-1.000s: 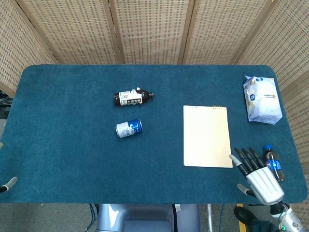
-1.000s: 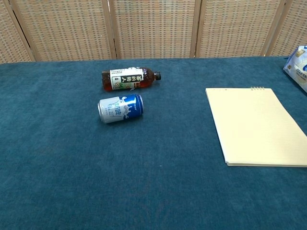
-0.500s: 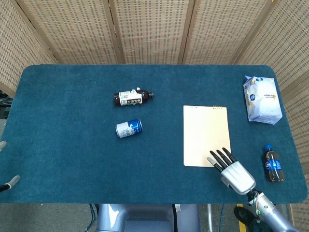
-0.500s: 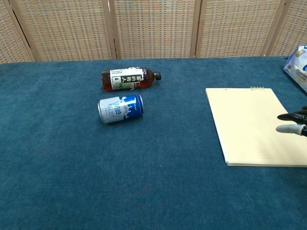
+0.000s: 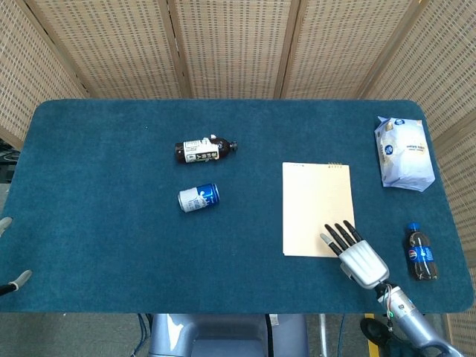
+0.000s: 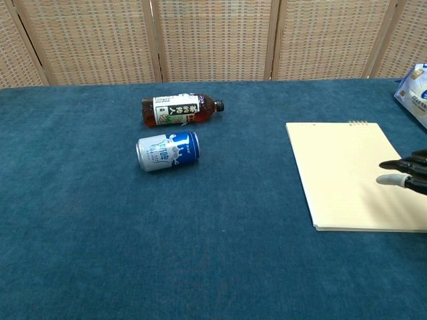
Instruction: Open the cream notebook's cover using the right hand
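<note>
The cream notebook (image 5: 317, 201) (image 6: 347, 170) lies flat and closed on the blue table, its spiral binding at the far edge. My right hand (image 5: 355, 255) (image 6: 407, 173) hovers over the notebook's near right corner with its fingers stretched out and apart, holding nothing. In the chest view only its fingertips (image 6: 388, 180) enter from the right edge. Of the left hand, just fingertips (image 5: 15, 281) show at the left border of the head view; how they stand cannot be told.
A brown tea bottle (image 5: 204, 149) (image 6: 179, 109) and a blue-and-white can (image 5: 198, 198) (image 6: 167, 151) lie left of the notebook. A small cola bottle (image 5: 419, 253) lies just right of my right hand. A white bag (image 5: 404, 152) sits at the far right.
My right hand came in from the right, from beside the cola bottle to the notebook's near right corner, then edged slightly forward over it. The notebook has not moved.
</note>
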`<state>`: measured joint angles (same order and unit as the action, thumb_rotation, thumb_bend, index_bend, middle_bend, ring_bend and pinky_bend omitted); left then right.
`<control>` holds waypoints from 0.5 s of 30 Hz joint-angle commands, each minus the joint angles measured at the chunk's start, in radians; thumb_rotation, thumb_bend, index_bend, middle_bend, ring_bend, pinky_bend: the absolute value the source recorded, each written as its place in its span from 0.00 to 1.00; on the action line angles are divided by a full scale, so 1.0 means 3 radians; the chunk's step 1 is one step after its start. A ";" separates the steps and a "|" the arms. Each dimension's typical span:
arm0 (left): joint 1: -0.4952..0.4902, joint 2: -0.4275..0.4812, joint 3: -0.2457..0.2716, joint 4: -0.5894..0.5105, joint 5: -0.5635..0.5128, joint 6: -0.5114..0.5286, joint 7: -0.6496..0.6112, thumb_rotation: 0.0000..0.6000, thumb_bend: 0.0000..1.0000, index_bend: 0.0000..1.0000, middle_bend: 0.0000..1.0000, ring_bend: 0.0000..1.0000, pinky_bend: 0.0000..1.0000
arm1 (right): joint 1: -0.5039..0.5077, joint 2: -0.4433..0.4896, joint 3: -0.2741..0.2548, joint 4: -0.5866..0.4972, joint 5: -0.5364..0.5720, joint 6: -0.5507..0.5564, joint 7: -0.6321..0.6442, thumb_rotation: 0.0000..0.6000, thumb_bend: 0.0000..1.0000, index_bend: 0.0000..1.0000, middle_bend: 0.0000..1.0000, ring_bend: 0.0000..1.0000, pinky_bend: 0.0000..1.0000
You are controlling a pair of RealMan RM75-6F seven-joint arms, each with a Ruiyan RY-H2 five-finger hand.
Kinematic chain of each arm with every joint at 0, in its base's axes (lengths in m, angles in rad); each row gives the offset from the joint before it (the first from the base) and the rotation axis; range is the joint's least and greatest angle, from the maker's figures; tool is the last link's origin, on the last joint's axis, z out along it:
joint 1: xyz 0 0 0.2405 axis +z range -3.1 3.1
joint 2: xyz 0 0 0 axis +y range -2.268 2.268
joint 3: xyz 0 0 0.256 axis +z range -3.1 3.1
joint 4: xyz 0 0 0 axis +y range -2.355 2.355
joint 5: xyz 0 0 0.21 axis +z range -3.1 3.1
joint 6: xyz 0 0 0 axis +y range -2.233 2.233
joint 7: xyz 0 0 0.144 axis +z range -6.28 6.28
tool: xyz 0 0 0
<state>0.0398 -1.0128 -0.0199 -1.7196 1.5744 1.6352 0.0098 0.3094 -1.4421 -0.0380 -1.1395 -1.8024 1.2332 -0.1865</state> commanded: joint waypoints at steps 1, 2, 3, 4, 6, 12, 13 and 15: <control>-0.0002 0.0002 -0.0002 -0.0003 -0.0008 -0.0006 -0.0005 1.00 0.00 0.00 0.00 0.00 0.00 | 0.0023 -0.0060 -0.0005 0.0063 0.0049 -0.0036 -0.0020 1.00 0.41 0.00 0.00 0.00 0.00; -0.0003 0.0003 -0.0003 -0.0004 -0.0011 -0.0007 -0.0009 1.00 0.00 0.00 0.00 0.00 0.00 | 0.0029 -0.0077 -0.0005 0.0081 0.0061 -0.0040 -0.0024 1.00 0.41 0.00 0.00 0.00 0.00; -0.0003 0.0005 -0.0004 -0.0005 -0.0011 -0.0006 -0.0011 1.00 0.00 0.00 0.00 0.00 0.00 | 0.0034 -0.0092 -0.0005 0.0099 0.0074 -0.0043 -0.0028 1.00 0.41 0.00 0.00 0.00 0.00; -0.0002 0.0007 -0.0004 -0.0004 -0.0012 -0.0005 -0.0017 1.00 0.00 0.00 0.00 0.00 0.00 | 0.0042 -0.0110 -0.0004 0.0122 0.0094 -0.0057 -0.0034 1.00 0.41 0.00 0.00 0.00 0.00; -0.0001 0.0008 -0.0003 -0.0005 -0.0013 -0.0004 -0.0031 1.00 0.00 0.00 0.00 0.00 0.00 | 0.0053 -0.0127 -0.0001 0.0148 0.0125 -0.0079 -0.0039 1.00 0.41 0.00 0.00 0.00 0.00; -0.0005 0.0009 -0.0007 -0.0003 -0.0025 -0.0012 -0.0034 1.00 0.00 0.00 0.00 0.00 0.00 | 0.0081 -0.0159 0.0007 0.0210 0.0222 -0.0137 -0.0059 1.00 0.41 0.00 0.00 0.00 0.00; -0.0009 0.0009 -0.0007 -0.0005 -0.0023 -0.0017 -0.0024 1.00 0.00 0.00 0.00 0.00 0.00 | 0.0087 -0.0167 0.0004 0.0223 0.0238 -0.0147 -0.0067 1.00 0.41 0.00 0.00 0.00 0.00; -0.0010 0.0007 -0.0005 -0.0006 -0.0022 -0.0021 -0.0016 1.00 0.00 0.00 0.00 0.00 0.00 | 0.0094 -0.0174 -0.0004 0.0232 0.0255 -0.0157 -0.0068 1.00 0.41 0.00 0.00 0.00 0.00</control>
<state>0.0370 -1.0107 -0.0216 -1.7212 1.5676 1.6292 0.0047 0.3368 -1.4935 -0.0388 -1.0704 -1.7264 1.1867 -0.2065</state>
